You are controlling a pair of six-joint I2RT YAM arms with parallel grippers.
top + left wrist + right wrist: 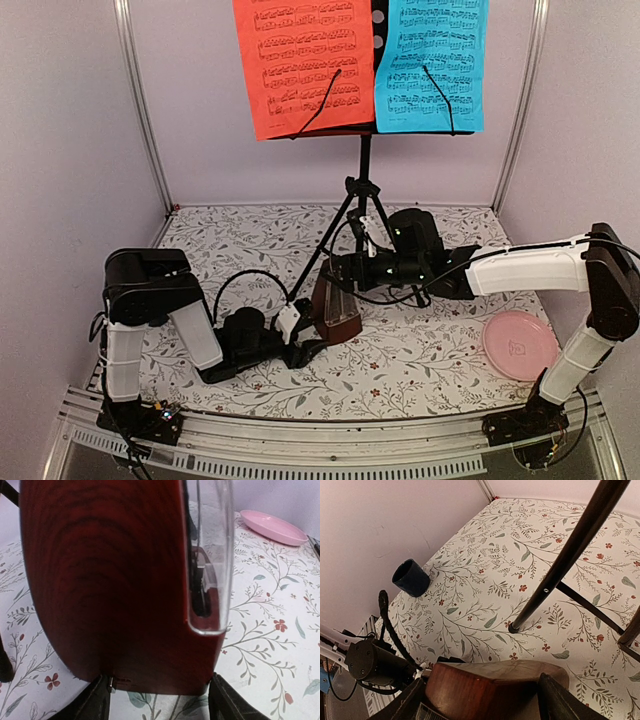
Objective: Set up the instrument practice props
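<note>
The metronome (336,312) stands upright on the worktop (430,345) by the legs of the music stand (365,165), apex up, clear front facing the front of the table. The left end effector (306,346) pinches its base. The right end effector (338,272) straddles its top, and I cannot tell whether it makes contact.

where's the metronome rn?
The metronome sits centre-frame in the top view, just in front of the tripod legs of the music stand, between the left gripper and right gripper.
</note>
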